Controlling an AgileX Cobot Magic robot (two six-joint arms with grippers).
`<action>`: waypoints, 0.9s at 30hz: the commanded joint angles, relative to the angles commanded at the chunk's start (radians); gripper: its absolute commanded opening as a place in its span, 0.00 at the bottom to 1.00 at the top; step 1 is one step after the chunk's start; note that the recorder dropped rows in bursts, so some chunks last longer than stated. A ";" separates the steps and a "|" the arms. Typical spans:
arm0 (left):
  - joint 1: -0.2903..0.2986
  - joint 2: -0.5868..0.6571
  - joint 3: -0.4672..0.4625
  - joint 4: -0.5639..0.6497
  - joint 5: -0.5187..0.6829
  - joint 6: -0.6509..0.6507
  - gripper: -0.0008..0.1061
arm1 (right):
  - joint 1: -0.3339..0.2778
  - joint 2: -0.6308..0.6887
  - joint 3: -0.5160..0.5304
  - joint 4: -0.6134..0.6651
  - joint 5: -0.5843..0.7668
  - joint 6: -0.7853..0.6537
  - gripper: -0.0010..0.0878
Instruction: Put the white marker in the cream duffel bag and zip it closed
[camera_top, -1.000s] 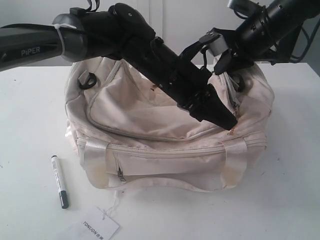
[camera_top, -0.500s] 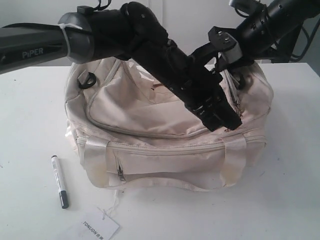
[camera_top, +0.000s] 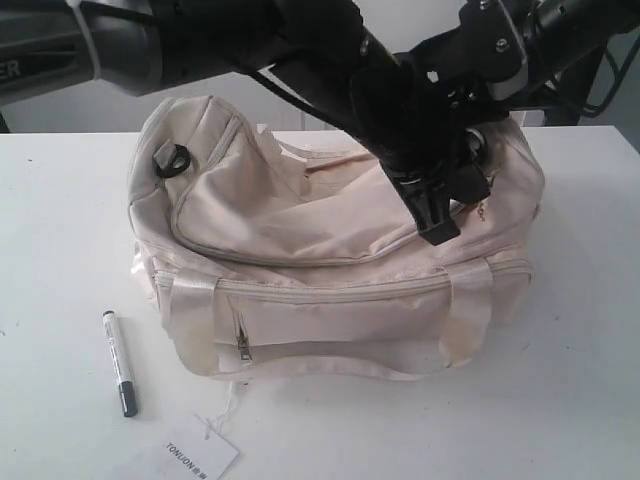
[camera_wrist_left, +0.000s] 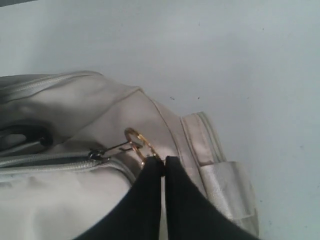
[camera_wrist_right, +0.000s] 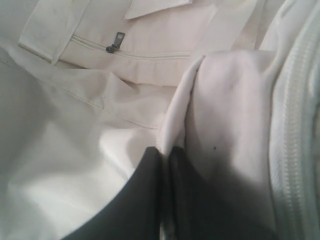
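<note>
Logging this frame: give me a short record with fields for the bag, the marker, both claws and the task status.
cream duffel bag: on the table, top flap lying down
white marker: flat on the table in front of the bag's left end, outside it, near a paper tag
left claw: shut on the gold ring pull at the bag's end
right claw: shut on a fold of the bag's fabric
task status: marker not yet in the bag
</note>
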 joint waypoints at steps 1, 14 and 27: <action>0.000 0.000 0.000 0.021 -0.005 0.000 0.01 | 0.000 0.000 0.000 0.000 0.000 0.000 0.01; -0.119 0.000 0.000 0.476 -0.206 0.002 0.01 | 0.000 0.000 0.000 -0.002 0.000 0.000 0.01; -0.200 0.012 0.000 0.668 -0.014 0.058 0.01 | 0.000 0.000 0.000 0.000 -0.010 0.000 0.01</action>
